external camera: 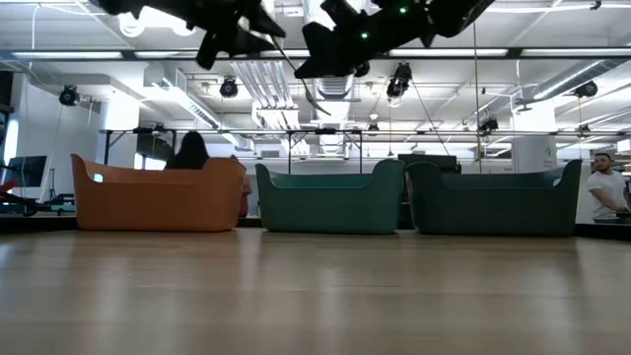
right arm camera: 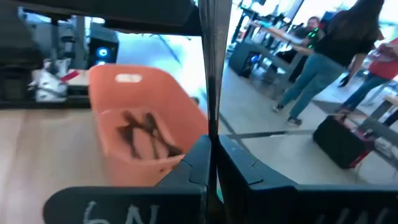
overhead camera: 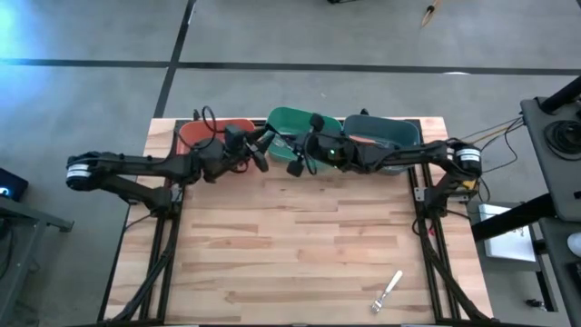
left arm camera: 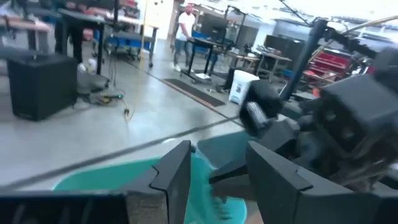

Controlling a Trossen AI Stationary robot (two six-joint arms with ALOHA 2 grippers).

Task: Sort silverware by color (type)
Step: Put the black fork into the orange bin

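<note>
Pale wooden planks make up the worktop (overhead camera: 300, 245), which stands on a grey concrete floor in a large workshop, with people visible far behind in the low and wrist views. Along its far edge sit three plastic bins in a row: a red-orange bin (overhead camera: 204, 134), a green bin (overhead camera: 295, 123) and a teal bin (overhead camera: 386, 130). One white-handled fork (overhead camera: 389, 289) lies alone near the front right corner of the worktop, well apart from both arms; in the right wrist view the red-orange bin (right arm camera: 140, 124) already holds a few dark-looking forks (right arm camera: 146, 137), though their handles are too blurred to tell apart. Both arms reach in over the bins. The left gripper (overhead camera: 263, 150) hovers by the green bin with its fingers (left arm camera: 177, 177) parted and nothing visible between them. The right gripper (overhead camera: 298, 154) hangs just beside it over the same bin, its jaws pressed together on a long, thin dark utensil. The remaining fork looks light and stiff, with a thin smooth metal end that would likely slip under hard fingers and a thicker handle offering more to grip. Lying flat on the wood, it sits low, so the sensible hold is probably across the handle near its middle, jaws set crosswise to its length and lowered until they almost touch the planks.
</note>
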